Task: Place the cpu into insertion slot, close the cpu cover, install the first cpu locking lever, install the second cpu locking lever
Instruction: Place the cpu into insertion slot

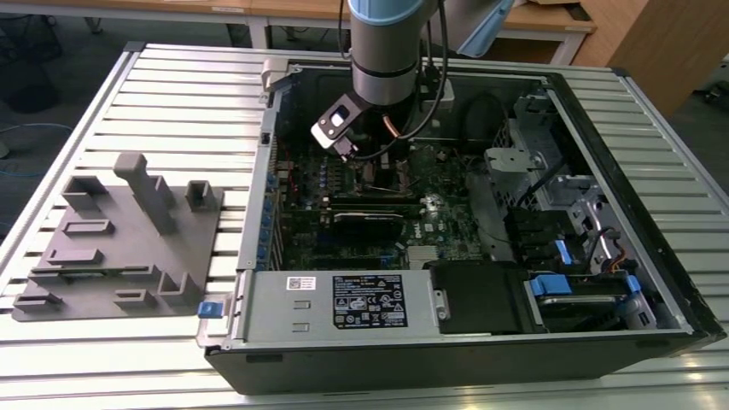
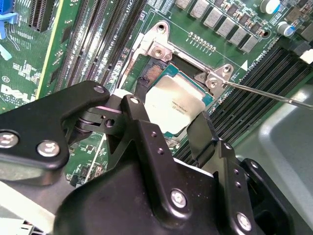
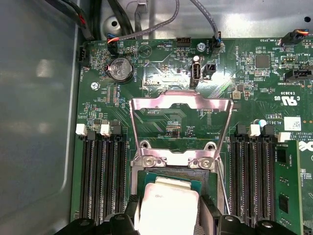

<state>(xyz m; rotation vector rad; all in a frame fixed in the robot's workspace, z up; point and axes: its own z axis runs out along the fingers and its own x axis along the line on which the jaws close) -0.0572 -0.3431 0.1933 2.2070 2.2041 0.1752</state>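
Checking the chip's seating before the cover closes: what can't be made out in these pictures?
The socket: contacts mostly hidden under the chip in both wrist views.
The chip's near edge: cut off by the frame and covered by the gripper in the first wrist view.
Seating in the exterior view: behind the arm, too small.
Whether chip touches socket: cannot tell.

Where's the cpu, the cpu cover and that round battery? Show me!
cpu (image 3: 168,205), first wrist view, middle of its silver-grey top.
cpu cover (image 3: 181,101), first wrist view, the frame bar farthest from its hinge.
round battery (image 3: 120,69), first wrist view, centre of its shiny face.
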